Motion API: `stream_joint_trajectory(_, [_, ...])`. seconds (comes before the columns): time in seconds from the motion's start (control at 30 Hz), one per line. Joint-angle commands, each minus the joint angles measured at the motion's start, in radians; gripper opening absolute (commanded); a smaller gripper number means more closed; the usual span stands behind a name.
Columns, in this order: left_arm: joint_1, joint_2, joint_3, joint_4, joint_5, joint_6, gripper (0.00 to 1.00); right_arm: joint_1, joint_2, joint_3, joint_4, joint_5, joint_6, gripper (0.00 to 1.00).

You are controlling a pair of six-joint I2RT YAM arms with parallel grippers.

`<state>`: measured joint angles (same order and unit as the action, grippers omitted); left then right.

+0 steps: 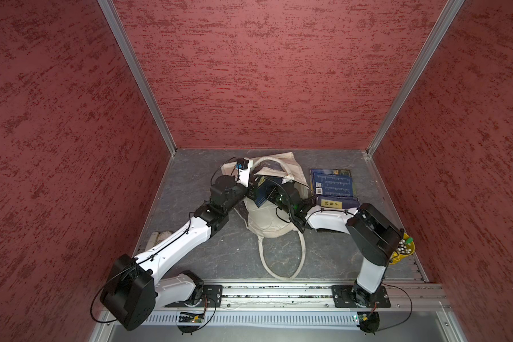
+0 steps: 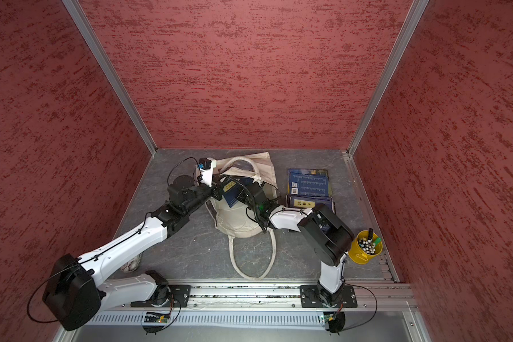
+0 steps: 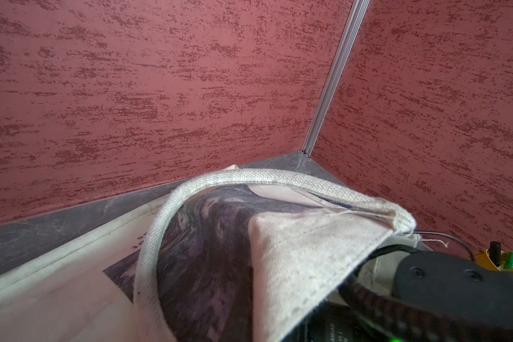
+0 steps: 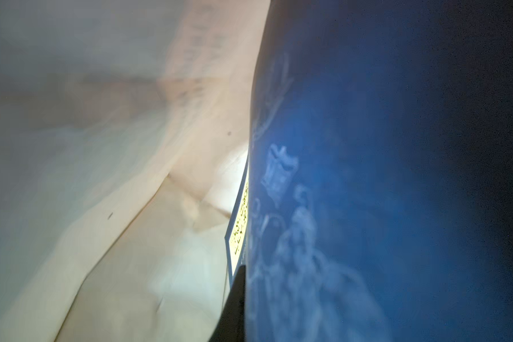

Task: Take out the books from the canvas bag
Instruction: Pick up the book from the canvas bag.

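Patience: with my left claw (image 1: 251,191) clenched at the mouth of the canvas bag (image 1: 267,226) and my right claw (image 1: 270,193) seemingly clamped on the navy book (image 1: 260,199) half inside it, I'd pull slowly along the opening.

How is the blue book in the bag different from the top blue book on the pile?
The bag book tilts halfway out of the canvas bag; the pile book lies flat outside. The bag book shows a yellow label; the pile book a square code. Both are dark blue.
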<state>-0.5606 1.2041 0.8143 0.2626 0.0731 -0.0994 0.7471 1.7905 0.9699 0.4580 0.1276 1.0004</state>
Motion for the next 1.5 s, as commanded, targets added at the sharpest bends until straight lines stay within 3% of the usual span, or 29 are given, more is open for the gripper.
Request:
stream_joint_trajectory(0.0, [-0.001,-0.008,0.030,0.036,-0.039,0.004,0.00,0.007,-0.069,-0.048,-0.057,-0.064,-0.108,0.00])
stream_joint_trajectory(0.5, [0.006,-0.001,0.040,0.026,-0.099,-0.015,0.00,0.067,-0.329,-0.096,-0.324,-0.057,-0.393,0.00])
stream_joint_trajectory(0.8, [0.006,0.002,0.045,0.013,-0.114,-0.017,0.00,0.086,-0.573,-0.130,-0.400,-0.110,-0.536,0.00])
stream_joint_trajectory(1.13, [0.012,0.012,0.056,-0.006,-0.129,-0.016,0.00,0.086,-0.819,-0.095,-0.464,-0.130,-0.499,0.00])
stream_joint_trajectory(1.33, [0.015,0.015,0.057,-0.006,-0.134,-0.015,0.00,0.086,-0.935,-0.112,-0.405,-0.123,-0.476,0.00])
stream_joint_trajectory(1.47, [0.015,0.017,0.059,-0.010,-0.134,-0.016,0.00,0.086,-0.985,-0.116,-0.397,-0.011,-0.459,0.00])
